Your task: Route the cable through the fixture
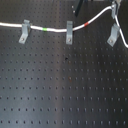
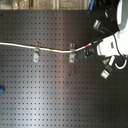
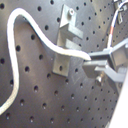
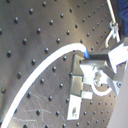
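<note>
Cable: white, green band, perhaps red.

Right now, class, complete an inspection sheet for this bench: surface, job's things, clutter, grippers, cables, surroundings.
Surface: black perforated board, bare in its lower part in the first exterior view.
Job's things: white cable rests in two metal clips; a third clip stands beside it.
Clutter: small blue object at the second exterior view's left edge.
Grippers: gripper, fingers shut on the cable.
Cables: green band between clips; red band.
Surroundings: beige items beyond the board's top edge in the second exterior view.
</note>
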